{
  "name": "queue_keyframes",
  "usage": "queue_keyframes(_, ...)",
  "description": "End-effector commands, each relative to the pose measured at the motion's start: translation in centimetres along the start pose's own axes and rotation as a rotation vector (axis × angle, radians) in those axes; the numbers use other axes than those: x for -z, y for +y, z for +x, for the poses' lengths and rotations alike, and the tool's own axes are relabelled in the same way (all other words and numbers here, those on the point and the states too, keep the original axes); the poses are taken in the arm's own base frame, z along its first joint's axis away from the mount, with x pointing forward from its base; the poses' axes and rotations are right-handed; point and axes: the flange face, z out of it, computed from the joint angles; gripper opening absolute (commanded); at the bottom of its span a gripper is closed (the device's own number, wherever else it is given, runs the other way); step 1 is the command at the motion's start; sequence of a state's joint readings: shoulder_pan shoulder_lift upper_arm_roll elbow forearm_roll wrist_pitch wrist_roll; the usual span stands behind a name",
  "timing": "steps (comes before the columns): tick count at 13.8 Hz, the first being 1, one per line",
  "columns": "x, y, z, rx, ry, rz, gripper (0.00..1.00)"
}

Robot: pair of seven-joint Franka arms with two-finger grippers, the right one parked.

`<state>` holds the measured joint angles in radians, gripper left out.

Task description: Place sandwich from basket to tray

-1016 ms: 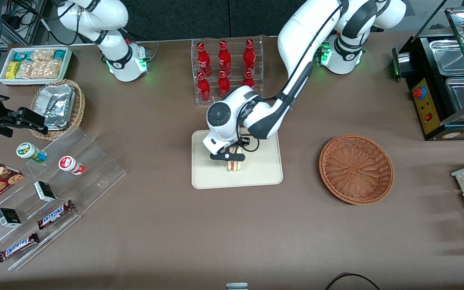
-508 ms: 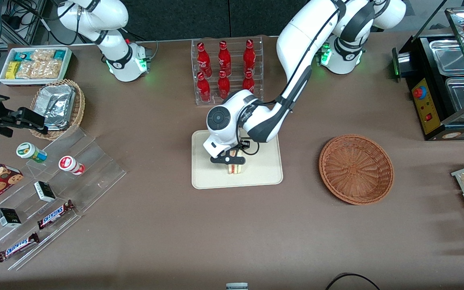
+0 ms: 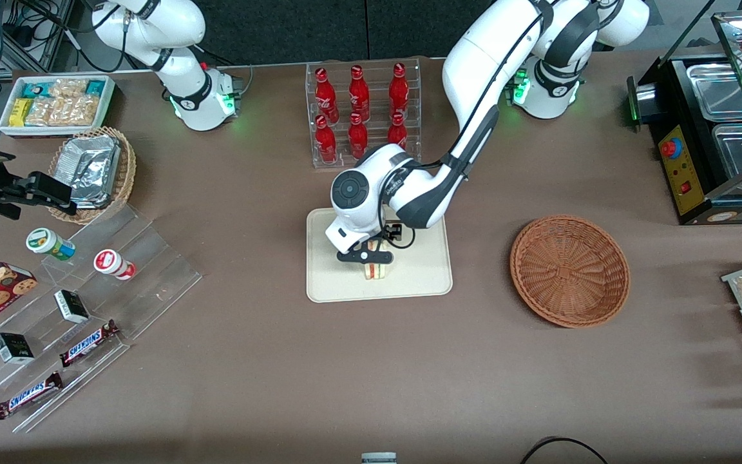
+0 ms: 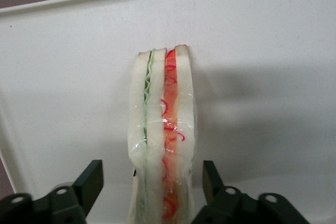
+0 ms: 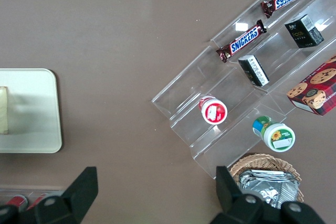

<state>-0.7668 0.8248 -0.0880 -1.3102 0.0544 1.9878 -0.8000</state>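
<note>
The sandwich [image 3: 375,270] [image 4: 163,145], a wrapped cream wedge with green and red filling, stands on edge on the cream tray [image 3: 422,277] [image 4: 262,51]. My left gripper [image 3: 371,256] [image 4: 152,177] hangs right over it, open. Its black fingers [image 4: 93,179] flank the sandwich with a small gap on each side. The reddish-brown woven basket [image 3: 569,270] sits on the table beside the tray, toward the working arm's end, with nothing in it. In the right wrist view the sandwich [image 5: 4,109] shows at the edge of the picture.
A clear rack of red bottles [image 3: 361,109] stands just past the tray, farther from the front camera. A tan basket of foil packets [image 3: 91,171], a white snack bin [image 3: 55,103] and clear stepped shelves [image 3: 87,303] lie toward the parked arm's end. A food warmer [image 3: 719,129] stands at the working arm's end.
The left gripper has opened around the sandwich on the tray and the arm's elbow has shifted slightly. Over the last half second almost nothing has moved.
</note>
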Motion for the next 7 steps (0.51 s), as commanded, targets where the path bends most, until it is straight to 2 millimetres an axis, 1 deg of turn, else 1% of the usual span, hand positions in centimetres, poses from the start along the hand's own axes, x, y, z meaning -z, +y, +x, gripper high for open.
queue_keyframes(1, 0.9, 0.2, 0.3, 0.057, 0.013, 0.005, 1.00)
queue_keyframes(2, 1.4, -0.1, 0.6, 0.063, 0.015, 0.000, 1.00)
queue_keyframes(3, 2.6, -0.6, 0.9, 0.071, 0.021, -0.011, 1.00)
queue_keyframes(4, 3.9, -1.7, 1.7, 0.092, 0.026, -0.023, 1.00)
queue_keyframes(6, 5.7, -3.7, 2.5, 0.113, 0.006, -0.005, 1.00)
queue_keyframes(7, 6.9, -5.2, 3.4, 0.133, 0.005, -0.006, 1.00)
